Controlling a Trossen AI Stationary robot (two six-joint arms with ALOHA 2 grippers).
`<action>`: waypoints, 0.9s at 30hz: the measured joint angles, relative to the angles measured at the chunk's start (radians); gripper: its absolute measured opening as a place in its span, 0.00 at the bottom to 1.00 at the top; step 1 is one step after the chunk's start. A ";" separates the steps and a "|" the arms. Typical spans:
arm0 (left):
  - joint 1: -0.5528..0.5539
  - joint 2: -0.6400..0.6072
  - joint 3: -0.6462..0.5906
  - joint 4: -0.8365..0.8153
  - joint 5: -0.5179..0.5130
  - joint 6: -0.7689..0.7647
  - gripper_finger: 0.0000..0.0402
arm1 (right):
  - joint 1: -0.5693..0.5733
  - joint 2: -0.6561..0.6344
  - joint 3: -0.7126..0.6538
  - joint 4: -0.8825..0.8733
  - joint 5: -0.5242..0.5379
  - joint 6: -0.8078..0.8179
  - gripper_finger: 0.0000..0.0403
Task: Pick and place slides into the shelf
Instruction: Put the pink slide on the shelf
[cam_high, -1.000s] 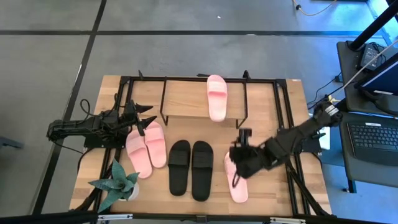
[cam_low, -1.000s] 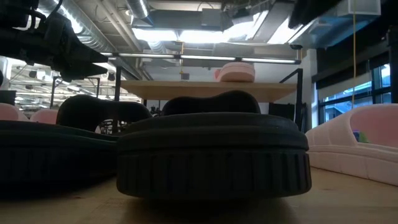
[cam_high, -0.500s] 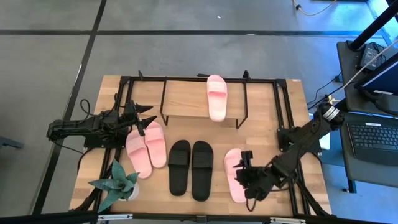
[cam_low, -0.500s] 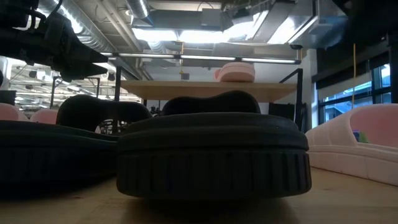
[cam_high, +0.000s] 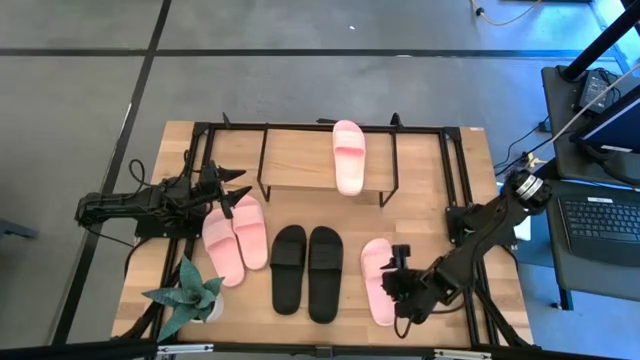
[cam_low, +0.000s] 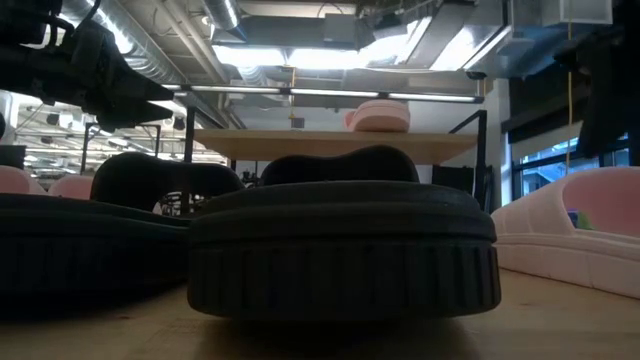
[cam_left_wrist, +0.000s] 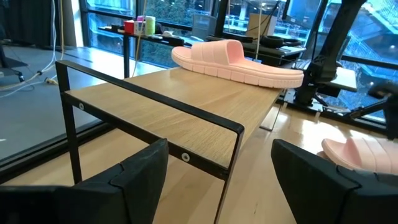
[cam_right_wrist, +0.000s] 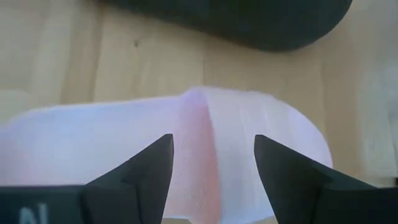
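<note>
A lone pink slide (cam_high: 377, 282) lies on the tabletop (cam_high: 480, 170) beside the black pair (cam_high: 308, 270). The right end effector (cam_high: 402, 290) hangs over it, fingers spread, seemingly not touching. Another pink slide (cam_high: 348, 156) tops the shelf (cam_high: 290, 160). The left end effector (cam_high: 232, 190) waits spread near the pink pair (cam_high: 236, 238).

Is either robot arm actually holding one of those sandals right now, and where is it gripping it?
Nothing is held. The right gripper hangs open over the lone pink slide; the left gripper waits open by the shelf.
</note>
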 joint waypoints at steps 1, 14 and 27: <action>0.000 0.000 0.000 0.000 0.000 -0.007 0.69 | 0.000 0.016 0.000 0.001 0.000 -0.004 0.56; 0.000 0.000 -0.002 0.040 0.272 -0.010 0.69 | -0.002 0.111 0.001 -0.004 0.066 -0.008 0.56; 0.000 0.000 -0.002 0.064 0.300 0.017 0.69 | -0.046 0.111 0.001 -0.079 0.086 -0.005 0.46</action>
